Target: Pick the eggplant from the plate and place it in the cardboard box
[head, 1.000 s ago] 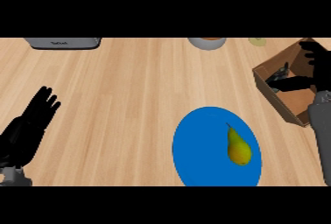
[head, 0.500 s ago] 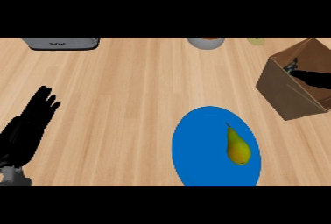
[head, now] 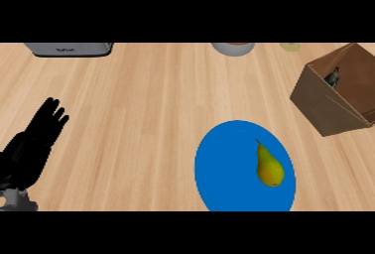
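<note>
A blue plate (head: 227,183) lies on the wooden counter at lower centre-right, and a yellow pear (head: 269,166) rests on its right half. The open cardboard box (head: 330,106) stands tilted at the right edge. Inside its opening a small dark object (head: 333,77) shows; whether it is the eggplant I cannot tell. No eggplant lies on the plate. My left hand (head: 33,141) rests at the lower left with its fingers straight, far from the plate. My right hand shows nowhere in the head view.
A grey appliance (head: 70,48) sits at the counter's far left edge. A grey bowl (head: 233,48) and a small pale green item (head: 290,46) stand along the far edge. Bare wood stretches between my left hand and the plate.
My right hand, over the box a second ago, has drawn off to the right and out of view. The box has shifted slightly. The left hand, plate and pear stayed put.
</note>
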Controlling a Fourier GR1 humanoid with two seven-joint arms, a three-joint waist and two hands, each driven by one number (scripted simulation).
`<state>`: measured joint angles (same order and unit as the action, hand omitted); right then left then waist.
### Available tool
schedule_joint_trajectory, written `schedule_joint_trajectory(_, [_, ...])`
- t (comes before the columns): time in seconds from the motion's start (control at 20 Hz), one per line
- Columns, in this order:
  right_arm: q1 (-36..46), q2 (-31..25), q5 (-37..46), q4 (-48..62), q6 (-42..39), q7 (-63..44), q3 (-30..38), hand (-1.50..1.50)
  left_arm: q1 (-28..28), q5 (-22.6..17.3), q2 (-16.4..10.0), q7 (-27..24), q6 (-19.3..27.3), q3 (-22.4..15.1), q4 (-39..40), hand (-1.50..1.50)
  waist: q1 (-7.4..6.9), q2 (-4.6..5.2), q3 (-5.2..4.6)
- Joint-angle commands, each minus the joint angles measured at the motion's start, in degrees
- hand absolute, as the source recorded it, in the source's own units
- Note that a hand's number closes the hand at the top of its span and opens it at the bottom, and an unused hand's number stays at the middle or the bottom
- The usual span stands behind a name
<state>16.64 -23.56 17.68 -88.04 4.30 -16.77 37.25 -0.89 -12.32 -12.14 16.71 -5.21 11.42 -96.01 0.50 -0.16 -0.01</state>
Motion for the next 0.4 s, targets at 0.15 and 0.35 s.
schedule_joint_trajectory(0.15, [-6.09, -4.8, -9.4, 0.65, -6.66, 4.78, 5.13, -1.5, 0.05, 0.02, -0.28, 1.4, -0.12, 0.95, -2.1, 0.0, -0.48, 0.1, 0.02])
schedule_joint_trajectory(0.35, [-7.62, -7.55, -10.34, 6.41, -7.93, 10.13, 7.02, -1.5, -3.82, 0.32, -0.15, 5.24, 1.3, 0.19, -1.6, 0.0, -0.49, 0.16, 0.04])
